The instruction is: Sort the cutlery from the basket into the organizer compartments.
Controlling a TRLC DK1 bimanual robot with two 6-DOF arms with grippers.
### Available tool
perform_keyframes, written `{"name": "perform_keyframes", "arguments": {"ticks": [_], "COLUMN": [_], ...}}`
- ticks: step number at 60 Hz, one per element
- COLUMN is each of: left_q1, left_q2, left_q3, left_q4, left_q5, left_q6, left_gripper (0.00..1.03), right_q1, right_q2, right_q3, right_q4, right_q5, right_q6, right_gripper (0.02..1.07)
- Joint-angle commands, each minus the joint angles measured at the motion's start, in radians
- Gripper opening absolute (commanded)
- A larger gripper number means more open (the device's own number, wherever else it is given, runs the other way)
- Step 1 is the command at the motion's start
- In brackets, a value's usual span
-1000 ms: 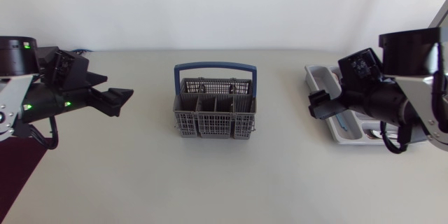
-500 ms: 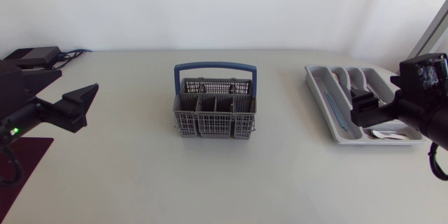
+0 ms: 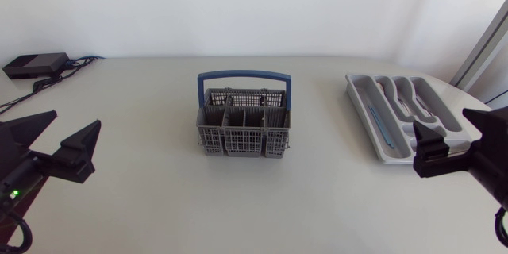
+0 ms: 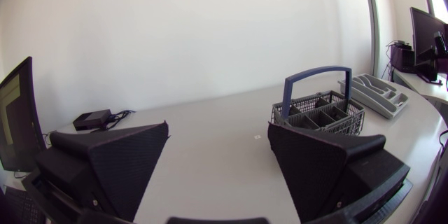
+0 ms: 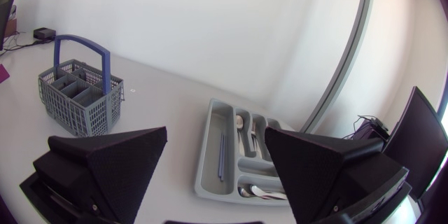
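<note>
Cutlery [image 5: 241, 129] is sitting in the organizer [image 3: 359, 95] well right of the basket [image 3: 243, 141], which looks empty, so I'd guess that's why your left gripper [image 4: 218, 129] and right gripper [image 5: 215, 131] sit far out either side of the basket, jaws wide open, holding nothing.

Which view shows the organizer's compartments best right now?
The right wrist view: the organizer sits close ahead, with cutlery visible in its compartments. The head view shows it from above, smaller, one corner hidden by the right claw. The left wrist view shows it small, beyond the basket.
</note>
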State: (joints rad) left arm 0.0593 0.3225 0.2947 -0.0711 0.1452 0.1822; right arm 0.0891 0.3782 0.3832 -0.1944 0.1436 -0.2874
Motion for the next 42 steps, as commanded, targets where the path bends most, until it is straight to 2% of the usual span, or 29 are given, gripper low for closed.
{"name": "perform_keyframes", "arguments": {"ticks": [1,30,42], "left_q1": [-0.012,-0.059,-0.059], "left_q2": [-0.047,-0.320,-0.323], "left_q3": [-0.054,-0.293,-0.295], "left_q4": [0.023,0.071,0.071], "left_q5": [-0.021,-0.144,-0.145], "left_q6": [-0.045,-0.181,-0.182], "left_gripper": [0.99,0.99,0.99], "right_q1": [-0.014,-0.076,-0.089], "right_q2": [-0.047,-0.320,-0.378], "right_q3": [-0.060,-0.326,-0.383], "right_q4": [0.032,0.166,0.194], "right_q5": [-0.015,-0.121,-0.144], "right_q6": [0.053,0.246,0.287], "right_gripper": [1.02,1.02,1.02]}}
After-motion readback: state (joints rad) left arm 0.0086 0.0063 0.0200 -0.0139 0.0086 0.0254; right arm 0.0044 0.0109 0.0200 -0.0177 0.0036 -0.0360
